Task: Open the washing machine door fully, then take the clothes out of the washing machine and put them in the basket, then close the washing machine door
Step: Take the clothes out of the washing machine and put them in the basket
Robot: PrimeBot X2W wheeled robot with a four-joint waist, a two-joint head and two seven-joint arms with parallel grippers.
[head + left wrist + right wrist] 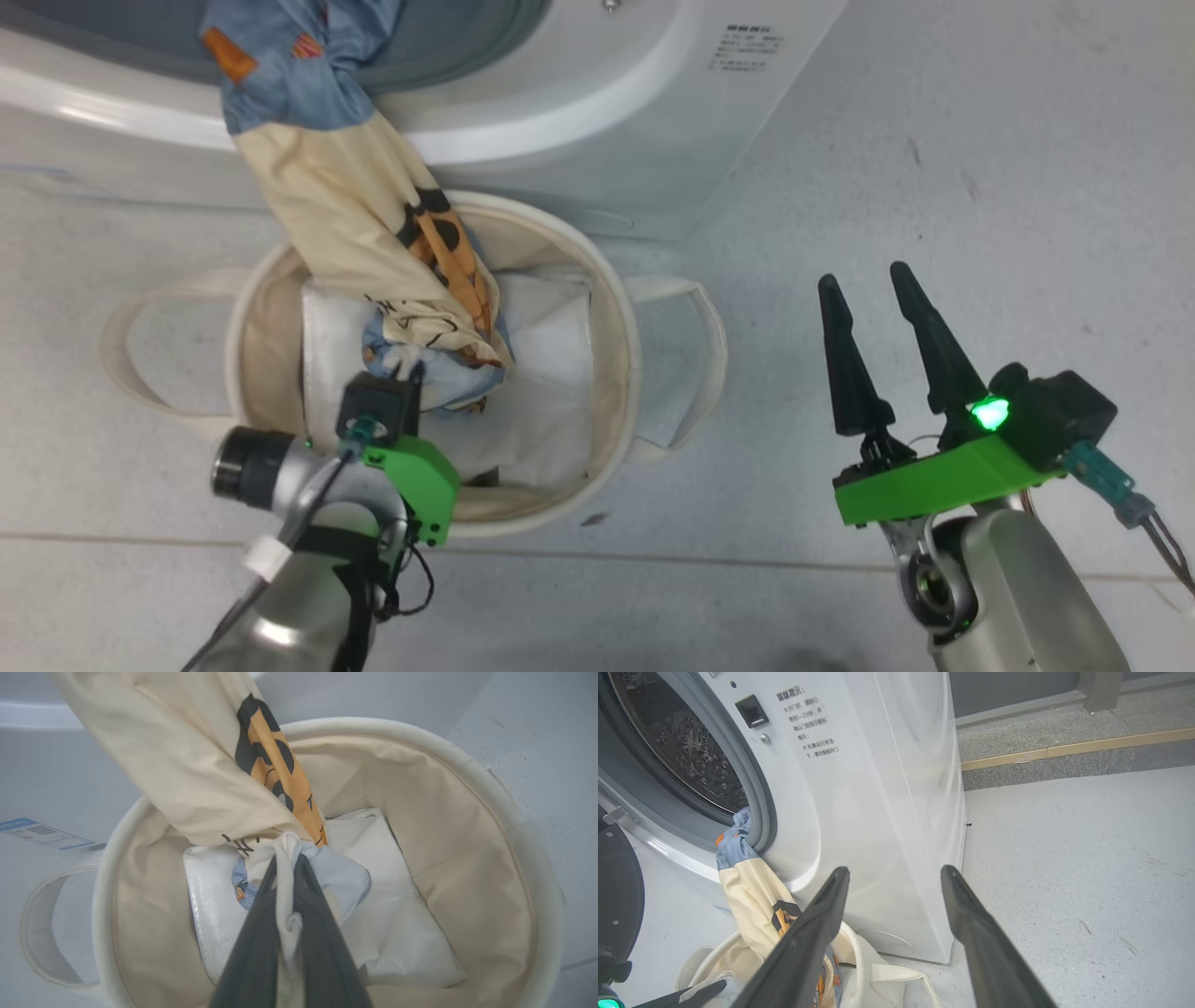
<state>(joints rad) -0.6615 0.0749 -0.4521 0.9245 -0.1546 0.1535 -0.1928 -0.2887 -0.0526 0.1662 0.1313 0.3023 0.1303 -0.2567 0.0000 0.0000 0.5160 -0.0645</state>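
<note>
The clothes [345, 187], blue at the top and cream below with orange and black print, hang from the washing machine's [597, 103] drum mouth down into the basket [616, 308]. My left gripper [411, 373] reaches into the basket and is shut on the clothes' lower end [299, 858]; a fold of cloth is pinched between its dark fingers [252, 952]. My right gripper [864, 277] hovers open over the floor to the right of the basket, holding nothing. In the right wrist view the washing machine door [616, 891] stands swung open at the left edge, and the clothes [752, 891] trail over the grey rim.
A flat white sheet [402, 933] lies on the basket's bottom under the clothes. The basket's two looped handles [700, 317] stick out left and right. Grey floor [980, 187] spreads to the right of the machine, with a raised kerb [1064, 746] behind.
</note>
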